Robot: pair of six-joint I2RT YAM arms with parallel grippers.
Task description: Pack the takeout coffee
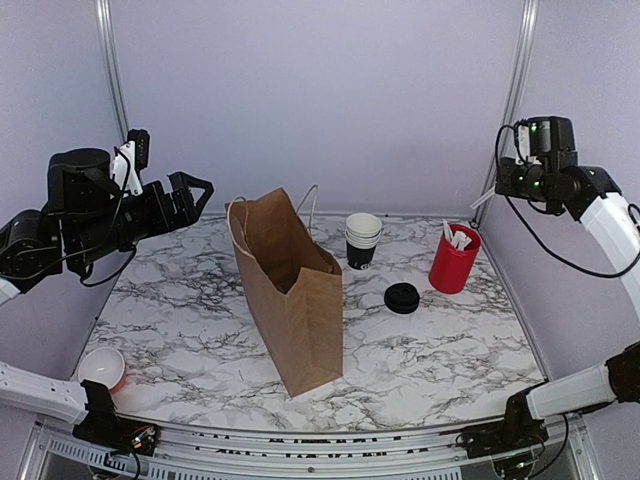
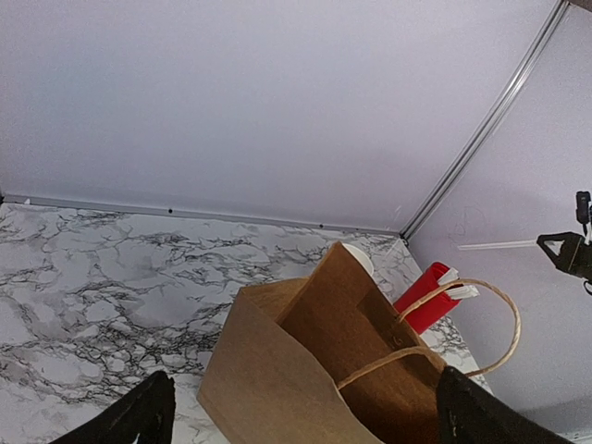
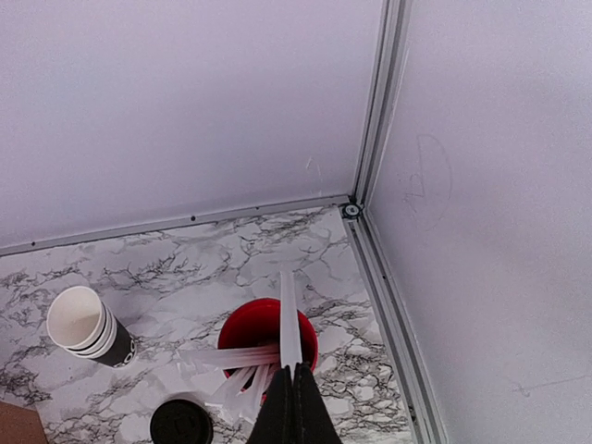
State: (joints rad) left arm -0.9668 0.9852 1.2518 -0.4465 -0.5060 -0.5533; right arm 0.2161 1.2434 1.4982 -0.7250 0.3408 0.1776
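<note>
No lidded black cup shows in any view. A loose black lid (image 1: 401,298) lies flat on the marble table and also shows in the right wrist view (image 3: 180,424). A brown paper bag (image 1: 295,300) stands open in the middle, and the left wrist view (image 2: 305,370) does not show its bottom. My left gripper (image 1: 203,192) is open and empty in the air left of the bag, which lies between its fingers in its own view (image 2: 305,425). My right gripper (image 1: 497,190) is shut on a white sachet (image 3: 289,314), high above the red cup (image 3: 268,338).
A stack of lidless white-rimmed black cups (image 1: 362,240) stands behind the bag's right side. The red cup of white sachets (image 1: 454,260) stands at the right rear. A white-lined cup (image 1: 102,368) sits at the near left corner by the left arm. Walls enclose the table.
</note>
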